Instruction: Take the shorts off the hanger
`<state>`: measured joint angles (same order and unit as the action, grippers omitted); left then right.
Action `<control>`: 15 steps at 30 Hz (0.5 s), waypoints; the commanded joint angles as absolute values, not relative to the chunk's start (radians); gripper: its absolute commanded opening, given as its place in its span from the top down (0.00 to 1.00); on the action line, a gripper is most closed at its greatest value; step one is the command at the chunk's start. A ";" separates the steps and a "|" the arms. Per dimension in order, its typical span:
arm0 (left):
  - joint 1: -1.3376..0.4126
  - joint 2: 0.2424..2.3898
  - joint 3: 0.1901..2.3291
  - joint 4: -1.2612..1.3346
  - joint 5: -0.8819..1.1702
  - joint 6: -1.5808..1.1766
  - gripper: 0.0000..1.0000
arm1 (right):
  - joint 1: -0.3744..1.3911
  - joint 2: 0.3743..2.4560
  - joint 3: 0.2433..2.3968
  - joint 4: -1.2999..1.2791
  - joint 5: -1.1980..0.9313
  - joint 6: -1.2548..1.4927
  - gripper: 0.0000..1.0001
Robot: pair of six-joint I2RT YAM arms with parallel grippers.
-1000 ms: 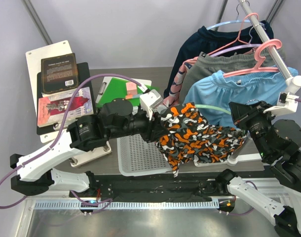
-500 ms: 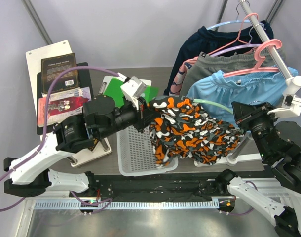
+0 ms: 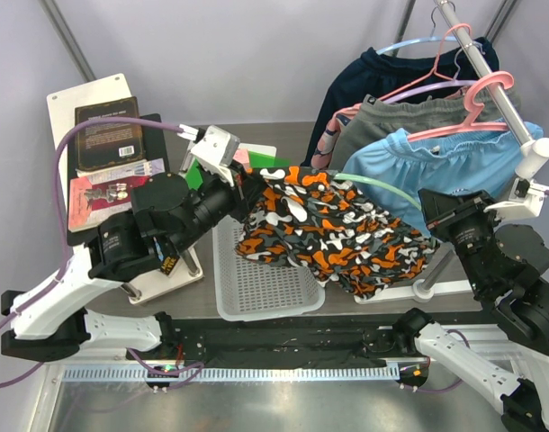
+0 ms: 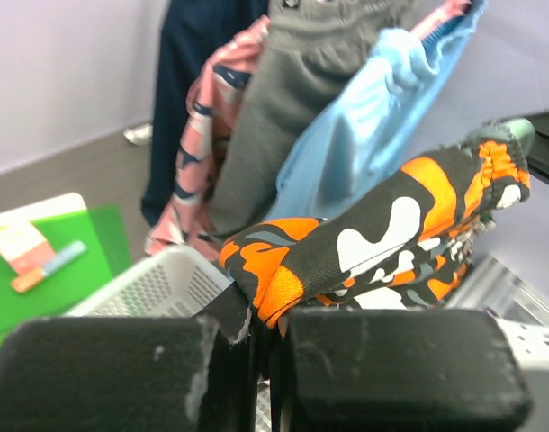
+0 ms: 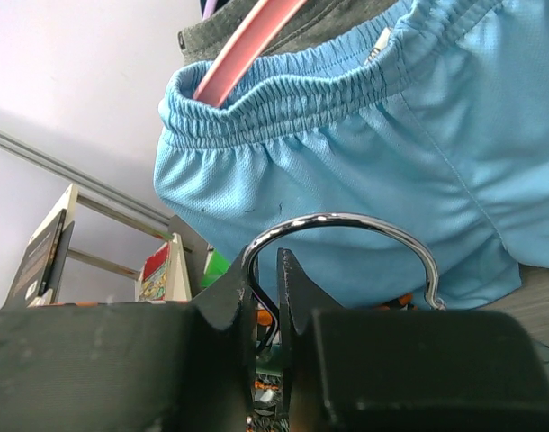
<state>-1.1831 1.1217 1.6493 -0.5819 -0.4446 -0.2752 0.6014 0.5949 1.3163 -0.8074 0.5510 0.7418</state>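
Note:
The camouflage shorts point(image 3: 337, 234) are stretched between my two grippers above the table. My left gripper point(image 3: 246, 191) is shut on their left hem, and in the left wrist view the orange edge of the shorts point(image 4: 283, 279) is pinched in the left gripper point(image 4: 270, 319). A pale green hanger point(image 3: 382, 189) runs inside the waistband. My right gripper point(image 3: 435, 214) is shut on the hanger's metal hook point(image 5: 346, 219), with the right gripper point(image 5: 267, 270) clamping its stem. The light blue shorts point(image 3: 436, 166) hang on a pink hanger point(image 3: 477, 103) behind.
A white mesh basket point(image 3: 256, 288) lies under the camouflage shorts. Larger grey shorts point(image 3: 391, 121) and a dark navy garment point(image 3: 391, 67) hang on the rail point(image 3: 477, 49) at the back right. Books point(image 3: 108, 135) and a green folder point(image 3: 265, 162) lie at the left.
My left gripper shut on the camouflage shorts' hem and pulled it left and back, spreading the cloth over the basket. The right gripper kept hold of the hook.

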 commanded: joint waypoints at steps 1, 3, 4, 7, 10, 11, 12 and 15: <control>-1.173 1.091 1.739 -0.449 -0.620 -0.192 1.00 | 0.597 0.565 1.321 -0.752 0.632 0.788 0.99; -1.173 1.101 1.776 -0.471 -0.632 -0.173 1.00 | 0.597 0.558 1.318 -0.756 0.653 0.814 0.99; -1.173 1.101 1.788 -0.475 -0.640 -0.163 1.00 | 0.598 0.548 1.316 -0.759 0.667 0.821 0.99; -1.173 1.089 1.792 -0.479 -0.692 -0.109 1.00 | 0.597 0.525 1.301 -0.762 0.706 0.851 0.99; -1.173 1.077 1.792 -0.471 -0.706 -0.080 1.00 | 0.597 0.511 1.282 -0.762 0.722 0.874 0.99; -1.173 1.074 1.793 -0.471 -0.703 -0.075 1.00 | 0.597 0.508 1.279 -0.764 0.723 0.877 0.99; -1.173 1.074 1.793 -0.475 -0.704 -0.075 1.00 | 0.598 0.508 1.278 -0.765 0.721 0.880 0.99; -1.173 1.072 1.798 -0.491 -0.716 -0.077 1.00 | 0.598 0.500 1.269 -0.772 0.733 0.899 0.99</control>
<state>-1.1851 1.1370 1.7329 -0.5774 -0.5907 -0.1127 0.6025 0.5205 1.2751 -0.7803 0.6094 0.8742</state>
